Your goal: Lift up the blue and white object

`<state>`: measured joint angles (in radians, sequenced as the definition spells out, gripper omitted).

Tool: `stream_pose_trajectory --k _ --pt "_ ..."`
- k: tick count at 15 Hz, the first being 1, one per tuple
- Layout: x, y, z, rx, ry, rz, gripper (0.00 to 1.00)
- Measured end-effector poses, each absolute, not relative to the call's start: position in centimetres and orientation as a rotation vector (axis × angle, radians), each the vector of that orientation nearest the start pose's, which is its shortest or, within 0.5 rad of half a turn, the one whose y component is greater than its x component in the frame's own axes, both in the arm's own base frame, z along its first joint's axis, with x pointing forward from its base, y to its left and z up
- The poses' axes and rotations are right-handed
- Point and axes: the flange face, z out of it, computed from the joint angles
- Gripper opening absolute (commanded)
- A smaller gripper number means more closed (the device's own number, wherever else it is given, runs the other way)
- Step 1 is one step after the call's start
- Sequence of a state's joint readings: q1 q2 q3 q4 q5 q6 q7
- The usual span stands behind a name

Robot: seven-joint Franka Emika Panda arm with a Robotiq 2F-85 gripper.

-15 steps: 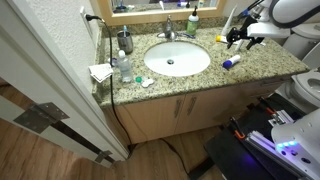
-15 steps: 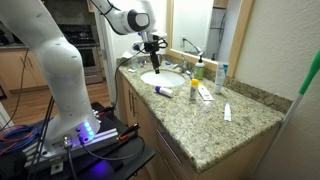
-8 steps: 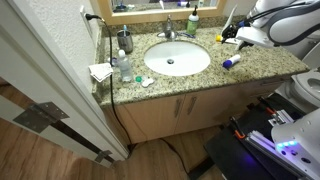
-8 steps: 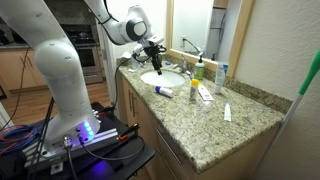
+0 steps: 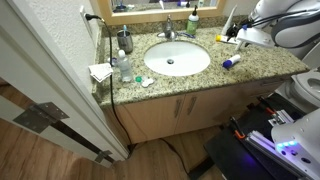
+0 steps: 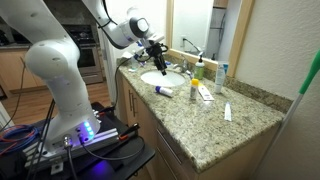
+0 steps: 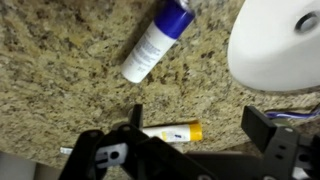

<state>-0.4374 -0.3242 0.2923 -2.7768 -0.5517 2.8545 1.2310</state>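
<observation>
Speckled granite counter [image 7: 60, 60] carries the blue and white object [image 7: 153, 45], a small round tube lying flat and slanted in the upper middle of the wrist view. Its upper end is bright blue and its lower part is white. It lies just left of the white sink [image 7: 280, 45]. In both exterior views it is on the counter beside the basin [image 5: 231, 61] [image 6: 162, 90]. The gripper [image 7: 195, 140] fills the bottom of the wrist view with its dark fingers [image 7: 270, 140] spread wide apart. It holds nothing and does not touch the tube. A small white tube with an orange end [image 7: 170, 131] lies on the counter between the fingers. In an exterior view the gripper [image 5: 232, 37] hangs above the counter.
</observation>
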Motion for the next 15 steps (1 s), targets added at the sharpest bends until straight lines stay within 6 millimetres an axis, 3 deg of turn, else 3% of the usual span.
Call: stream_pose_trajectory --k 3,11,15 --pt "39.5 -3.7 32.9 -2.937 1.403 -0.846 1.00" --pt "39.2 -3.2 31.1 -2.962 1.439 -0.778 1.00" --pt "39.0 -0.8 29.3 -2.907 1.563 -0.743 1.00"
